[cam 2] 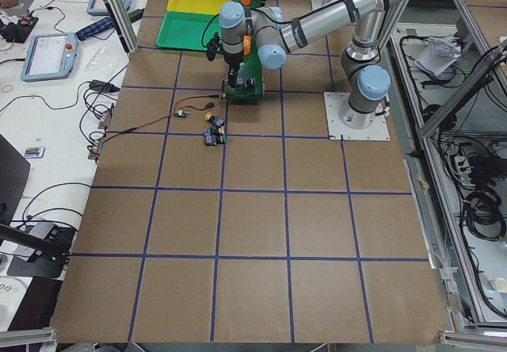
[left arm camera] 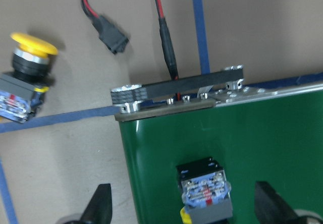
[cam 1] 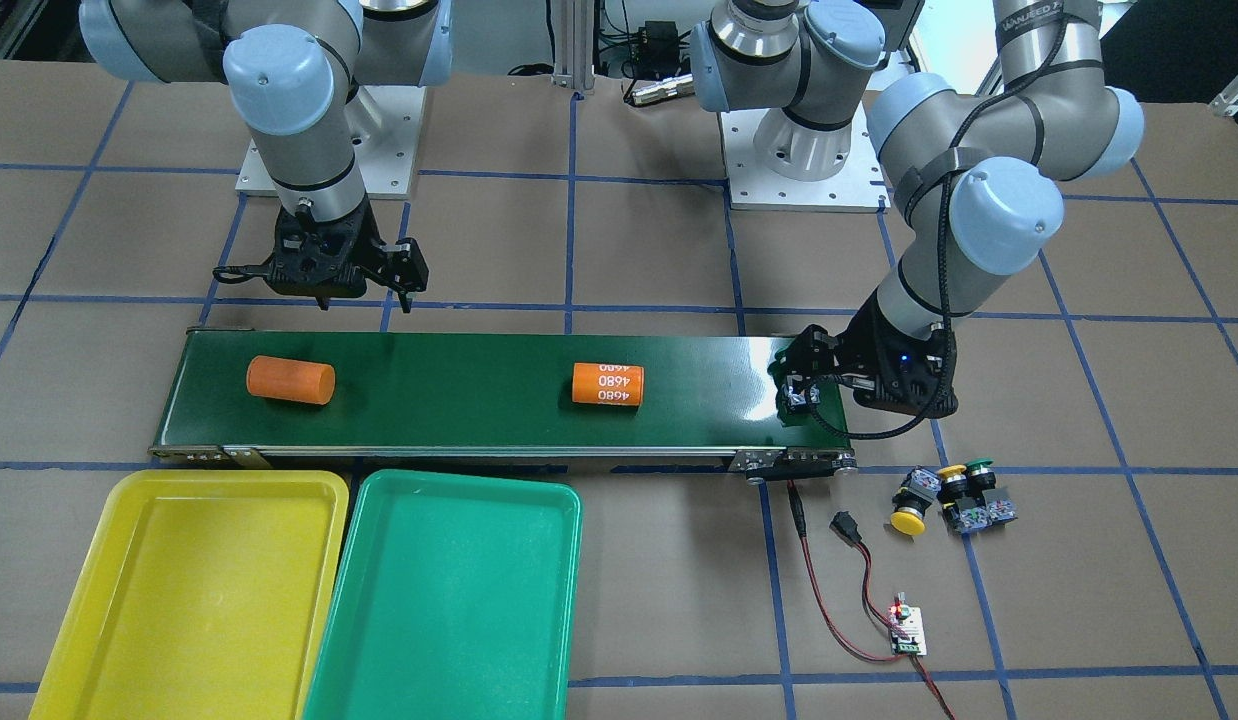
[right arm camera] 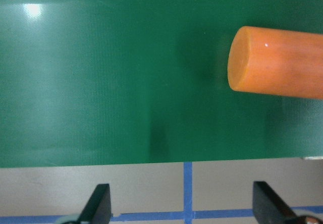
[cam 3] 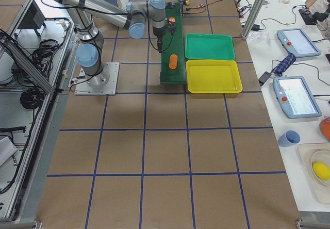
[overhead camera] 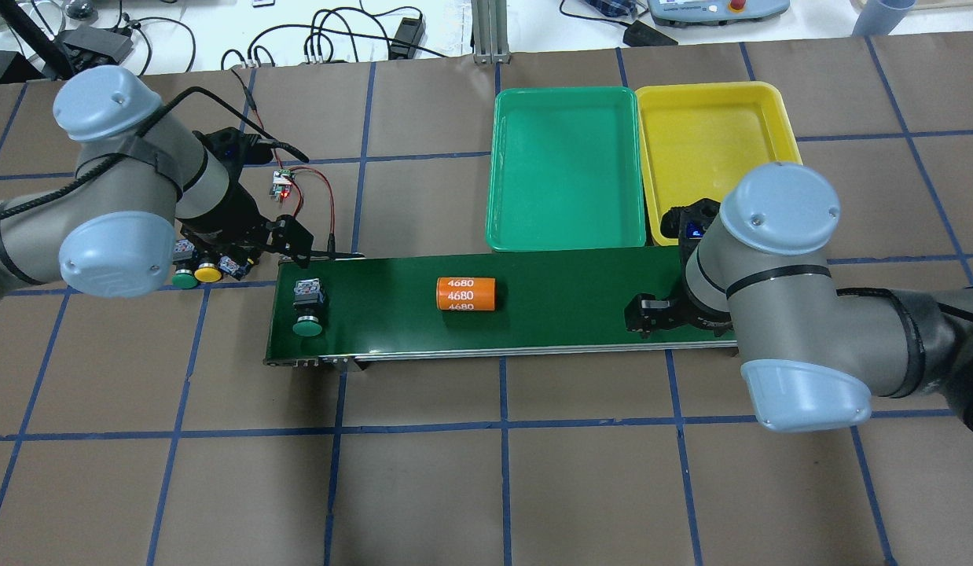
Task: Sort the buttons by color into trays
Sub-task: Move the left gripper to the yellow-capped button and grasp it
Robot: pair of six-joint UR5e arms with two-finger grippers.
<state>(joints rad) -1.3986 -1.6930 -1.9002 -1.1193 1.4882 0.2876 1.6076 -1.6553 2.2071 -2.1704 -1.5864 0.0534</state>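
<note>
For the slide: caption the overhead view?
Left gripper open by a green button at the belt end; 4680 cylinder mid-belt; green tray, yellow tray beyond.

Wide table under brown paper [overhead camera: 424,487], ruled into large squares with blue tape lines [overhead camera: 502,427]. Along the far edge, white workbench [overhead camera: 211,20] strewn with black cables [overhead camera: 329,31]; upright aluminium profile post [overhead camera: 490,31] at its middle. From the right end view, two grey-blue handheld control tablets [cam 3: 294,42] and a small blue cup [cam 3: 291,137] on that white bench. Behind the table, aluminium frame rails [cam 2: 444,130] fencing loose black cable bundles [cam 2: 479,193]. Light even, shadows soft
</note>
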